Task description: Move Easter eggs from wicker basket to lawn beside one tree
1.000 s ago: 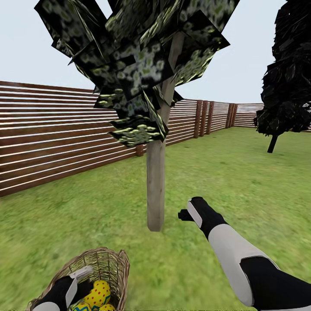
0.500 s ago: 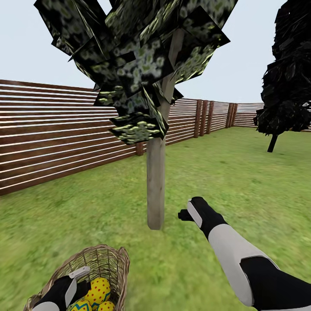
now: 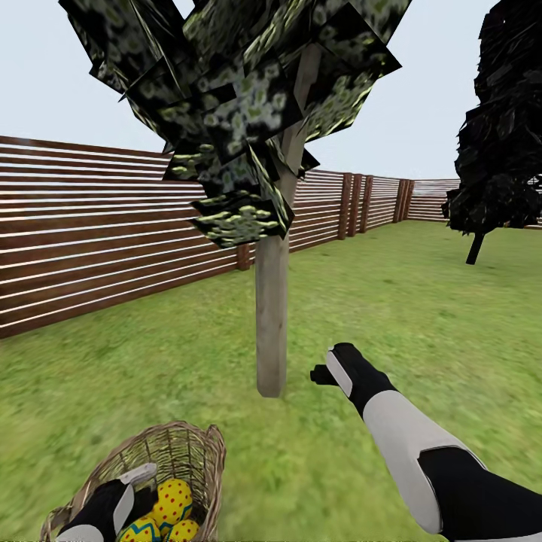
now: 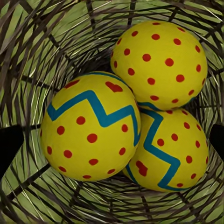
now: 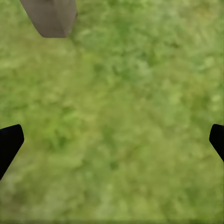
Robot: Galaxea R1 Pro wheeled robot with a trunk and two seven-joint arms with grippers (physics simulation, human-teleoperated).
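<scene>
While my left fingers [image 4: 112, 140] hang spread wide over three Easter eggs [image 4: 93, 130] inside the wicker basket [image 3: 181, 452], my right fingers [image 5: 112, 140] gape empty above lawn [image 5: 130, 93] beside the tree [image 3: 271, 316].

Right arm [image 3: 421, 459]: smooth white forearm shell, black upper segment toward the lower right of the frame, black wrist.
Right gripper [image 3: 322, 374]: black, blocky, with a narrow white panel along its side.
Left arm [image 3: 94, 516]: black, white at the lower left edge.
Left gripper [image 3: 139, 476]: a pale grey finger.
Fingers [image 5: 9, 142]: matte black tips.
</scene>
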